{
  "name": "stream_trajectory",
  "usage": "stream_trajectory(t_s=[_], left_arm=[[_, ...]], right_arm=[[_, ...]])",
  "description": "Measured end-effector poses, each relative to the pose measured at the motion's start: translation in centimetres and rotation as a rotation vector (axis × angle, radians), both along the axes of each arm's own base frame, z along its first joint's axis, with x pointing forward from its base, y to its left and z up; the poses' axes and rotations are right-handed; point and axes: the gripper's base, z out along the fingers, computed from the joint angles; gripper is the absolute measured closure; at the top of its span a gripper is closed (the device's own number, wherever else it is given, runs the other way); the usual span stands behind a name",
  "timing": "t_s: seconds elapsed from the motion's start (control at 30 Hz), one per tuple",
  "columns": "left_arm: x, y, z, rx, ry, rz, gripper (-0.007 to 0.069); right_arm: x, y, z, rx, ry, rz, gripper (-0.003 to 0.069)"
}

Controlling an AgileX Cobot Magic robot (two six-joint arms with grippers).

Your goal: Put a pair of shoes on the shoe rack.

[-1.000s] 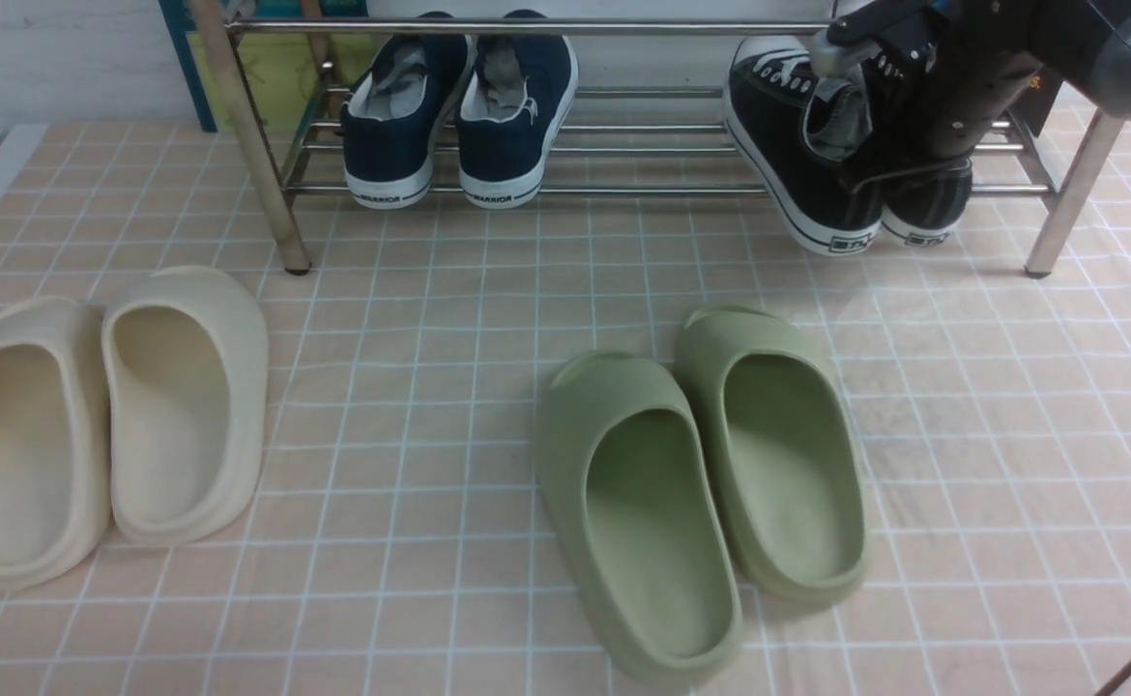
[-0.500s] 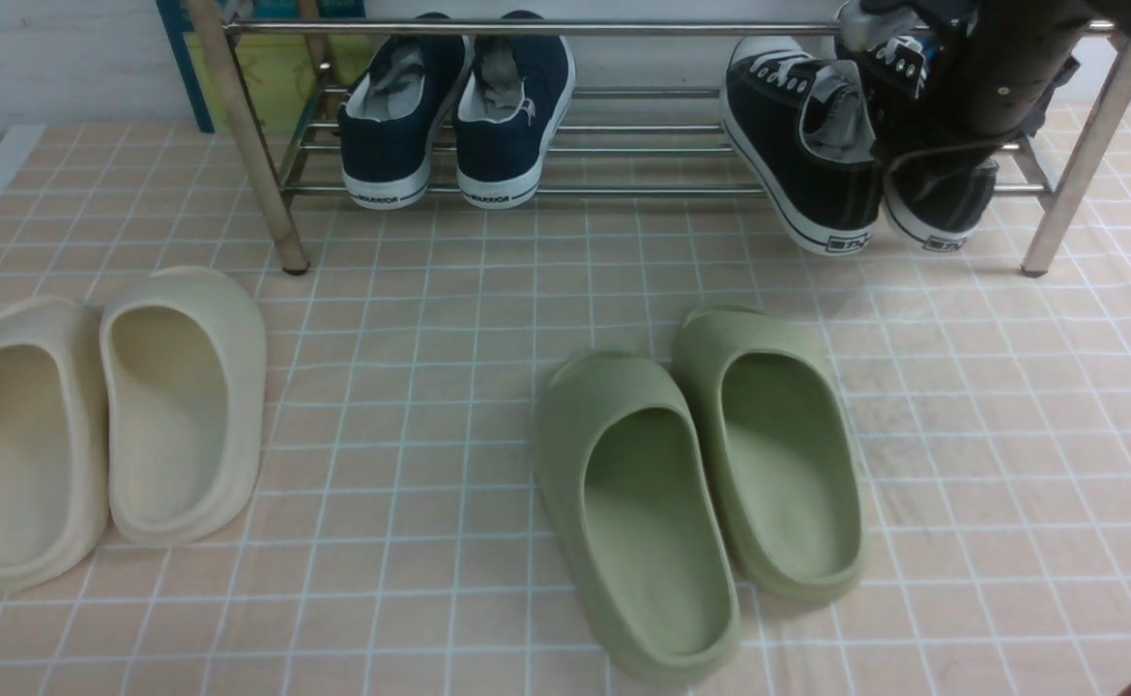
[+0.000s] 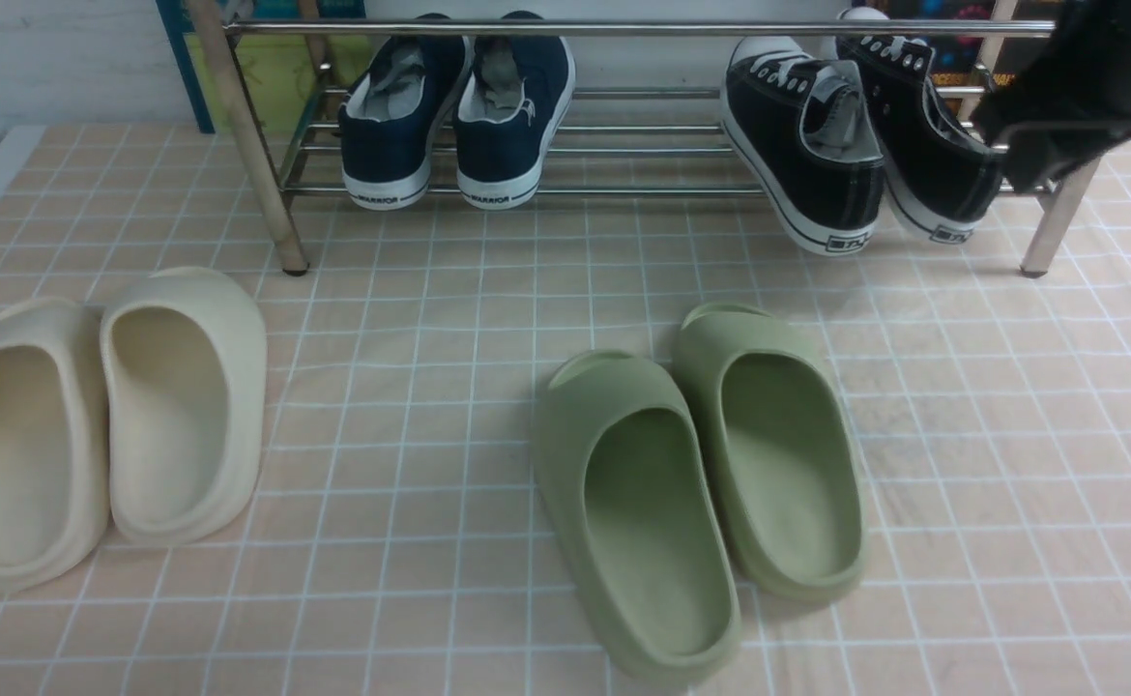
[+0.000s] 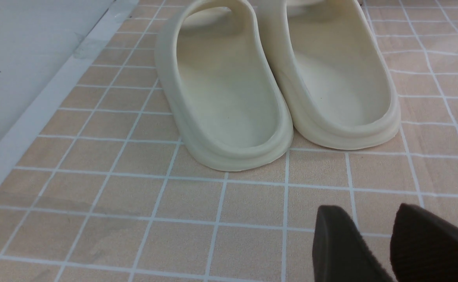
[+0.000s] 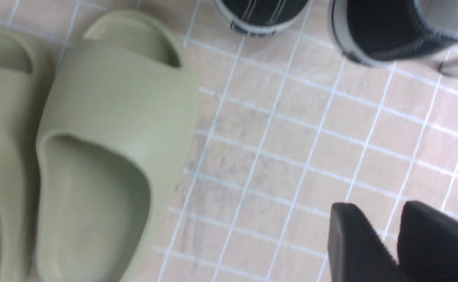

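On the right end of the low silver metal-tube shoe rack (image 3: 623,27), the black canvas white-toed sneakers (image 3: 855,184) lean, heels overhanging the front bar. A brush from the right pincer (image 5: 385,223) nearby could tip them off. It is empty, fingers part open, as is the left pincer (image 4: 374,219).

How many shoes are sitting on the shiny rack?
4. Two navy sneakers sit on the left of the rack; two black sneakers on its right, heels overhanging. The right arm may hide its far end.
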Motion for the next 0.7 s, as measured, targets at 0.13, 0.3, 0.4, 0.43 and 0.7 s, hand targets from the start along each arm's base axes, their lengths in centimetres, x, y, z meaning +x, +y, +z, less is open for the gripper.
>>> stream_trajectory(t_s=[0.13, 0.3, 0.4, 0.43, 0.7], left_arm=[[0.0, 0.0, 0.0, 0.000, 0.000, 0.000, 0.0386], [0.0, 0.0, 0.0, 0.000, 0.000, 0.000, 0.0386], [0.0, 0.0, 0.0, 0.000, 0.000, 0.000, 0.0386], [0.0, 0.0, 0.0, 0.000, 0.000, 0.000, 0.0386], [0.0, 0.0, 0.0, 0.000, 0.000, 0.000, 0.0386]], right_arm=[[-5.6, -1.0, 0.5, 0.000, 0.019, -0.003, 0.0559], [-11.9, -1.6, 2.7, 0.084, -0.135, -0.010, 0.0594], [-16.6, -1.8, 3.6, 0.185, -0.265, 0.001, 0.0611], [-18.2, -2.0, 3.7, 0.206, -0.306, 0.009, 0.0616], [-25.0, -3.0, 2.7, 0.260, -0.452, 0.019, 0.0632]])
